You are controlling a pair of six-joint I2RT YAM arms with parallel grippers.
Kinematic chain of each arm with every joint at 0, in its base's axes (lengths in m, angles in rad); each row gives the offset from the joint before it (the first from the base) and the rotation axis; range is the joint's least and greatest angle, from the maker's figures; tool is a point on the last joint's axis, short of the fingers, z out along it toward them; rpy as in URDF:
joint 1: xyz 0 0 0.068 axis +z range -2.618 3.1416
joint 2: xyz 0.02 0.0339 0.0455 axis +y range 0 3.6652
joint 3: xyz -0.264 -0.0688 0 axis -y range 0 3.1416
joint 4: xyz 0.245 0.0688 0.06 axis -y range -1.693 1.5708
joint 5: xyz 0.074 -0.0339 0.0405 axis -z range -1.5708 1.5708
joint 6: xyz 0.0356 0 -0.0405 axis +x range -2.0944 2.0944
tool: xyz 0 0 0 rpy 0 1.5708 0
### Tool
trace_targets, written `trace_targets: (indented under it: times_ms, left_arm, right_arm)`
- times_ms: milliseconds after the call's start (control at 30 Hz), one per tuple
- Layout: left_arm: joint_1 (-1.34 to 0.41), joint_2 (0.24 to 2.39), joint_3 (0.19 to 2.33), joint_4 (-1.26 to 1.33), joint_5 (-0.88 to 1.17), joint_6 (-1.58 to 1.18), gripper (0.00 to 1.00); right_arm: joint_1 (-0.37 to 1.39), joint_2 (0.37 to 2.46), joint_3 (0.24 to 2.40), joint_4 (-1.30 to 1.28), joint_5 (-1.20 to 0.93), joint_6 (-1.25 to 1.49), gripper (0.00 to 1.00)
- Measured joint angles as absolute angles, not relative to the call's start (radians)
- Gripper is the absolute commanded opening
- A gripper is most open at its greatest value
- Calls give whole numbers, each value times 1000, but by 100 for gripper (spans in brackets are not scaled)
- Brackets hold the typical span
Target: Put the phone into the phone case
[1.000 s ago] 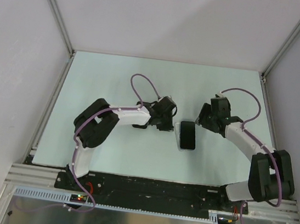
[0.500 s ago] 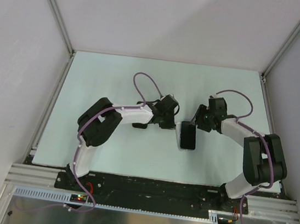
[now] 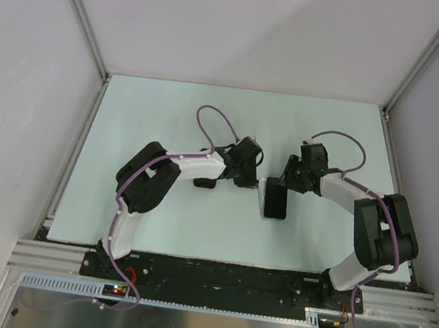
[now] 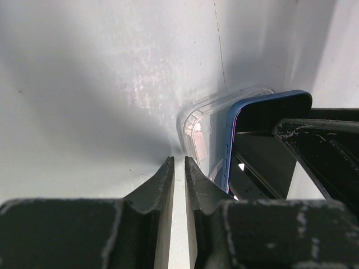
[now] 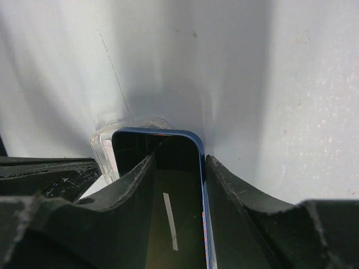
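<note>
The phone (image 3: pixel 276 201), black screen with a blue rim, lies on the table mid-field, set partly in the clear phone case (image 3: pixel 264 196), whose edge shows along its left side. In the right wrist view the phone (image 5: pixel 160 143) overlaps the case (image 5: pixel 104 147). My right gripper (image 5: pixel 179 158) is open and straddles the phone's right edge: one finger over the screen, the other outside the rim. My left gripper (image 4: pixel 178 159) is shut to a thin slit with nothing in it, its tips at the corner of the case (image 4: pixel 197 126) beside the phone (image 4: pixel 275 107).
Both grippers meet at the phone's far end, the left gripper (image 3: pixel 252 171) and the right gripper (image 3: pixel 286 182) close together. A small black object (image 3: pixel 204 182) shows under the left forearm. Grey walls and metal rails (image 3: pixel 75 153) border the pale table.
My right gripper has swung left onto the phone's far end and its jaws have narrowed. My left gripper has edged right against the case and closed a little.
</note>
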State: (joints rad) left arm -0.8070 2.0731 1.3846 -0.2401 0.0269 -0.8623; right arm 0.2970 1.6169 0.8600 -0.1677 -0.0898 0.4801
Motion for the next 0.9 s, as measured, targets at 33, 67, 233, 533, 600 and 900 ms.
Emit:
trace_targets:
  times_ms: [33,67,233,533,600,900]
  left_arm:
    - [-806,2074,1386,-241,29,-862,18]
    - [-806,2075,1389,-244,30,-861,18]
    - [-805,2081,1399,-253,33,-855,18]
    - [-804,2094,1423,-264,38,-854,18]
    - [-804,2095,1424,-264,38,-854,18]
    - [-802,2103,1435,-265,40,-853,18]
  right_arm:
    - [301,1617,860,-168,-82,476,43]
    - [307,1617,861,-168,-71,473,42]
    - [333,1613,867,-175,-25,455,42]
    - [388,1609,878,-204,15,425,42]
    - [399,1609,883,-217,28,421,41]
    - [430,1616,898,-238,75,410,46]
